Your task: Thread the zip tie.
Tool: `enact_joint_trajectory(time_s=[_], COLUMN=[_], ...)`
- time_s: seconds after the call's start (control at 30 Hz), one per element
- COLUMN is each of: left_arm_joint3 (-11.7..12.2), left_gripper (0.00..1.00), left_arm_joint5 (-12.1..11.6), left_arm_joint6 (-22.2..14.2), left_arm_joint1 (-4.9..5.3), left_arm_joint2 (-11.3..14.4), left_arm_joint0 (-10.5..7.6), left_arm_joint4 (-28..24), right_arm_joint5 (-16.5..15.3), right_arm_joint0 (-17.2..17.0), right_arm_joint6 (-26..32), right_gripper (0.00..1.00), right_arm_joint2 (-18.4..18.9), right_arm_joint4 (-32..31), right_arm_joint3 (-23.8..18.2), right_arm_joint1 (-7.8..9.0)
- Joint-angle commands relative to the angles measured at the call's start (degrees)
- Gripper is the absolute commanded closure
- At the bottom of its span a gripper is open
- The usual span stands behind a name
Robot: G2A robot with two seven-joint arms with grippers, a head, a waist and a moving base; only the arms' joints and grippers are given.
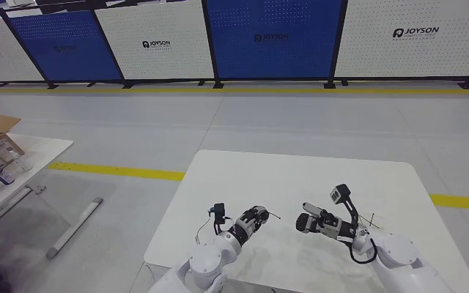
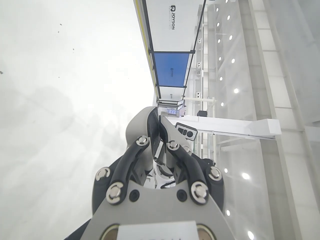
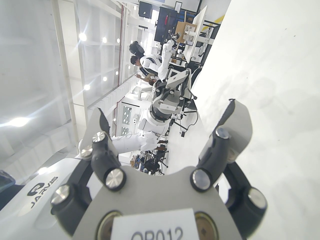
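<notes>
White table (image 1: pixel 293 176): left hand (image 1: pixel 262 215) clamps zip tie (image 1: pixel 275 216), tip pointing sideways toward spread-open right hand (image 1: pixel 300 221).

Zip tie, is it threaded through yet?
Not yet. Done: the left claw is shut on a thin dark strip, probably the zip tie. In hand: the open, empty right claw faces it above the table. Left: no loop shows, so all the threading.

The top camera sits above the arms and looks down and forward over the white tabletop (image 1: pixel 293 176) to the floor and pegboard panels (image 1: pixel 154 44) beyond its far edge. Each wrist camera sits close behind its own fingers, rolled sideways, skimming the tabletop. The right wrist view faces the left gripper (image 3: pixel 175 86), which the top view also shows.
</notes>
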Motion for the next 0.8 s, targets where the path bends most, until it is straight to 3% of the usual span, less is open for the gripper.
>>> enact_joint_trajectory(time_s=[0.0, 0.1, 0.33, 0.43, 0.5, 0.6, 0.77], left_arm_joint3=[0.41, -1.01, -9.42, -12.37, -14.22, -15.11, -15.11], left_gripper=[1.0, 1.0, 1.0, 1.0, 1.0, 1.0, 1.0], left_arm_joint5=[-0.02, 0.2, -2.61, -2.47, -1.86, 1.59, 1.59], left_arm_joint6=[-0.03, 0.15, -0.19, -2.15, -5.98, -13.79, -13.79], left_arm_joint1=[-0.13, -0.2, 0.38, 0.63, 0.87, 1.42, 1.42], left_arm_joint2=[-0.05, -1.51, -8.5, -11.62, -13.59, -16.67, -16.67], left_arm_joint0=[-0.15, -0.32, 2.94, 4.14, 5.19, 6.32, 6.32], left_arm_joint4=[-1.13, -3.59, -7.48, -10.36, -13.4, -18.11, -18.11], right_arm_joint5=[0.0, 0.0, 0.0, 0.0, 0.0, 0.0, 0.0], right_arm_joint0=[0.0, 0.0, 0.0, 0.0, 0.0, 0.0, 0.0], right_arm_joint6=[0.0, 0.0, 0.0, 0.0, 0.0, 0.0, 0.0], right_gripper=[0.0, 0.0, 0.0, 0.0, 0.0, 0.0, 0.0], right_arm_joint2=[0.0, 0.0, 0.0, 0.0, 0.0, 0.0, 0.0], right_arm_joint4=[0.0, 0.0, 0.0, 0.0, 0.0, 0.0, 0.0], right_arm_joint3=[0.0, 0.0, 0.0, 0.0, 0.0, 0.0, 0.0], right_arm_joint1=[0.0, 0.0, 0.0, 0.0, 0.0, 0.0, 0.0])
